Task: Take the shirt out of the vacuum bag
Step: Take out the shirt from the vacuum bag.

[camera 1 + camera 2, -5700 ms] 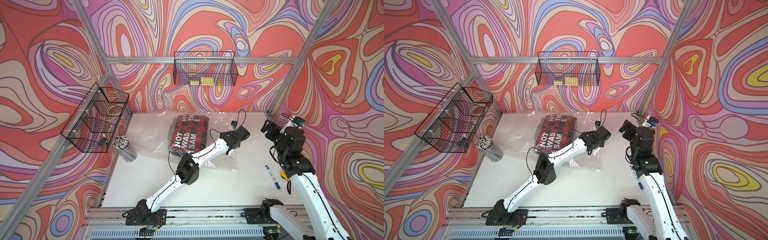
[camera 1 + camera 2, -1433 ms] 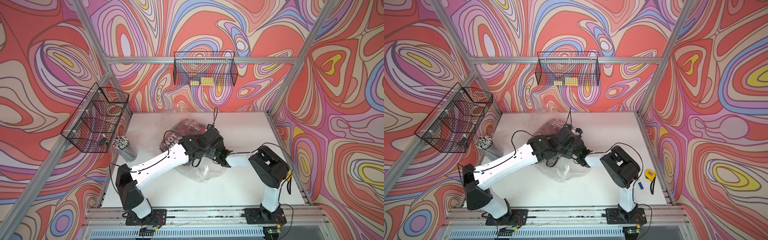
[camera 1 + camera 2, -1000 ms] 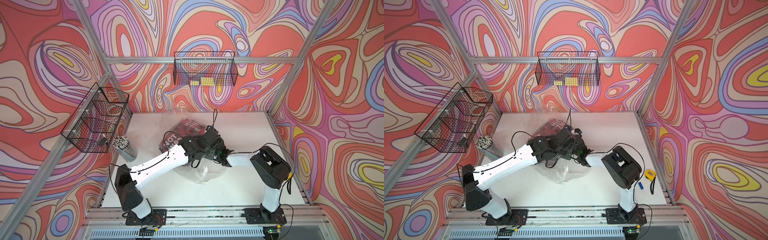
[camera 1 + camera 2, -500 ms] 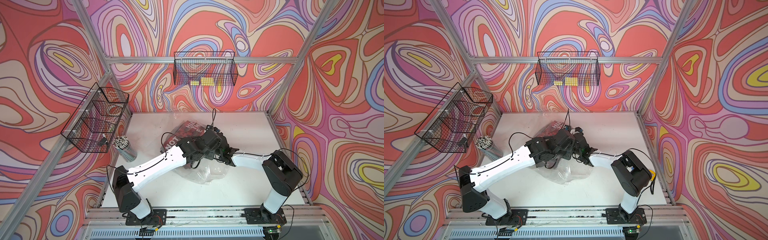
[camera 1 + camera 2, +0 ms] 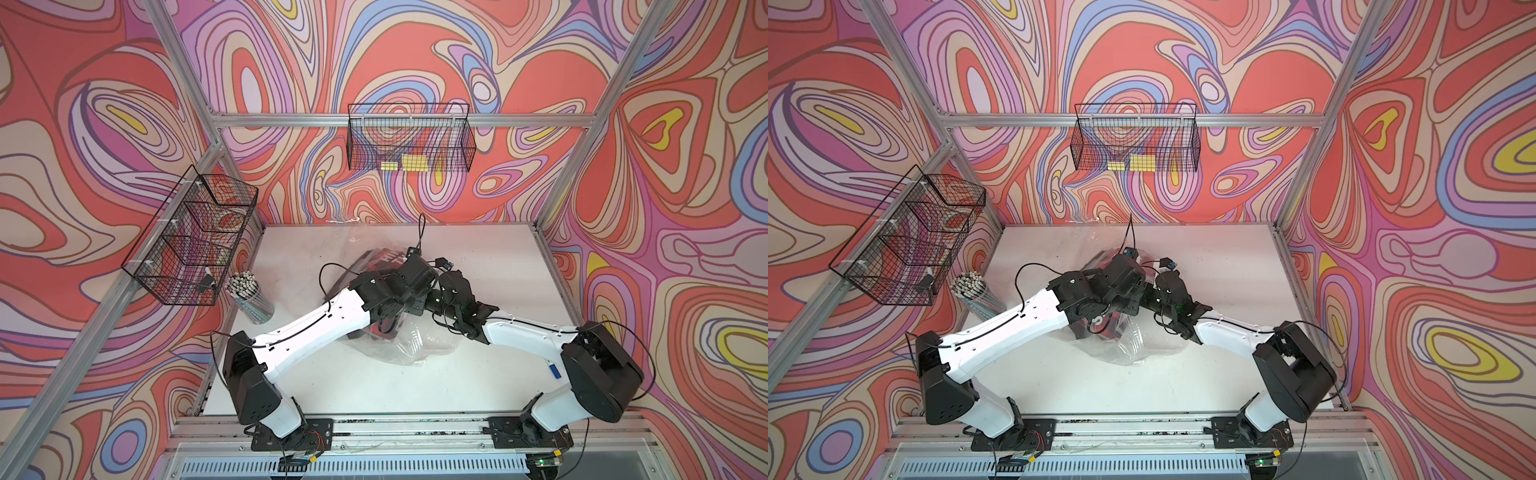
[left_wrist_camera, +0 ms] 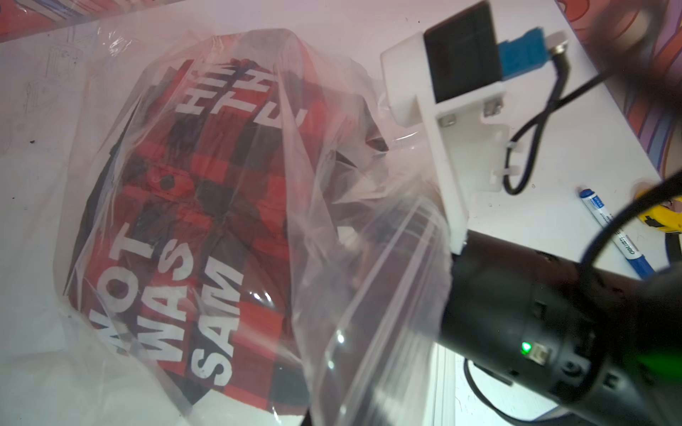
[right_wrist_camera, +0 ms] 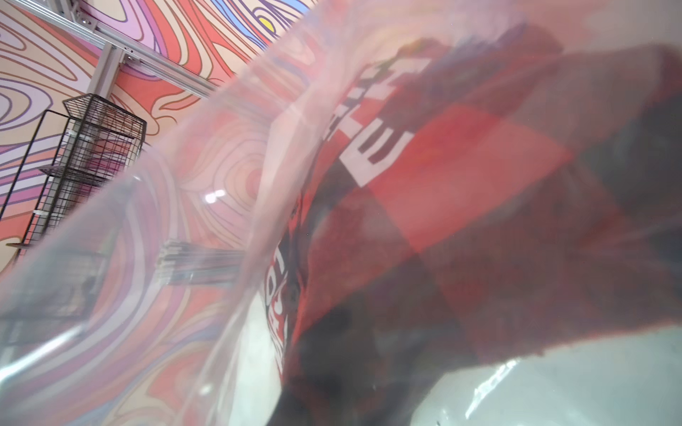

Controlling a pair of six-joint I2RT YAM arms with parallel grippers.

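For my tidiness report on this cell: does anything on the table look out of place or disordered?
The vacuum bag is crumpled into a heap on the table, the plaid shirt bunched up inside it. A blue marker lies loose beside the right arm, apart from the bag.

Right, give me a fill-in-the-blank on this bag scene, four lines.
1. The shirt lies ____ the vacuum bag.
2. Its checks are black and ____.
3. Its printed letters are ____.
4. The marker has a ____ cap.
Missing words: inside, red, white, blue.
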